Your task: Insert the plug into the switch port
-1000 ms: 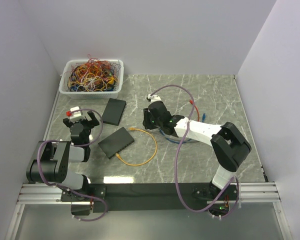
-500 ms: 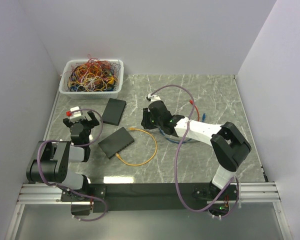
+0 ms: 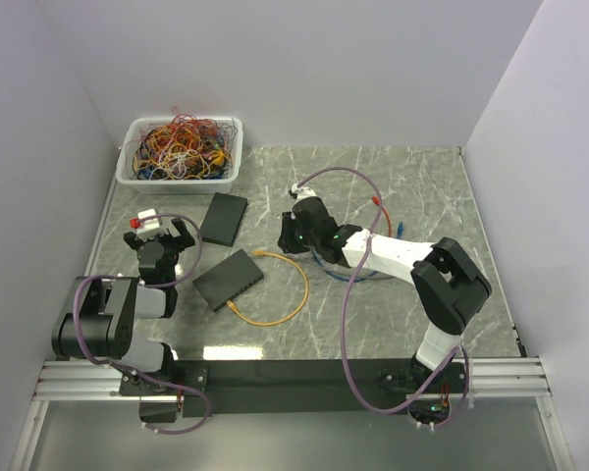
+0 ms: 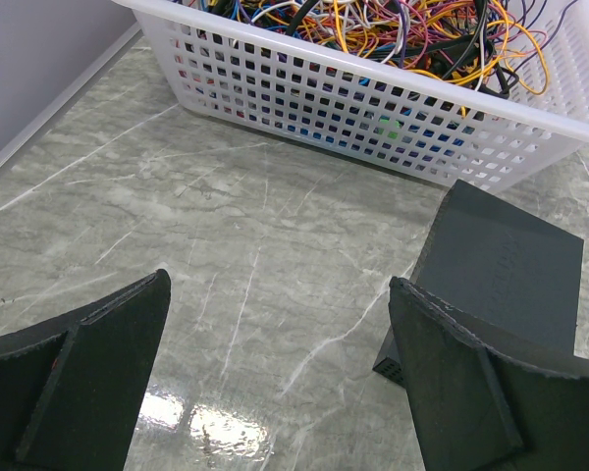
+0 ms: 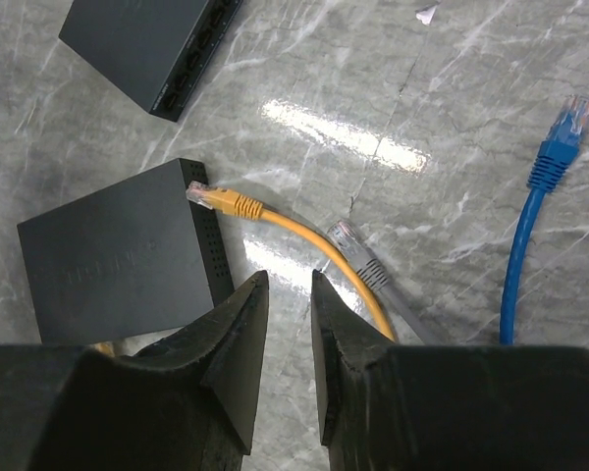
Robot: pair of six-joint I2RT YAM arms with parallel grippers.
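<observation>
right wrist: yellow plug (image 5: 204,196) points left, tip at switch (image 5: 118,260).

Grey-green marble-look tabletop (image 3: 373,324) with white veins, glossy, showing a bright glare patch (image 5: 344,137) in the right wrist view and another near the bottom of the left wrist view. It is boxed on three sides by plain pale lavender-white walls: back wall (image 3: 304,69), left wall (image 3: 29,177), right wall (image 3: 560,196), each meeting the tabletop along a thin pale edge. A black strip (image 3: 294,373) and a silver slotted rail (image 3: 88,378) run along the near edge with a dull grey surface (image 3: 294,442) below them; lighting is even and soft, shadows faint.
</observation>
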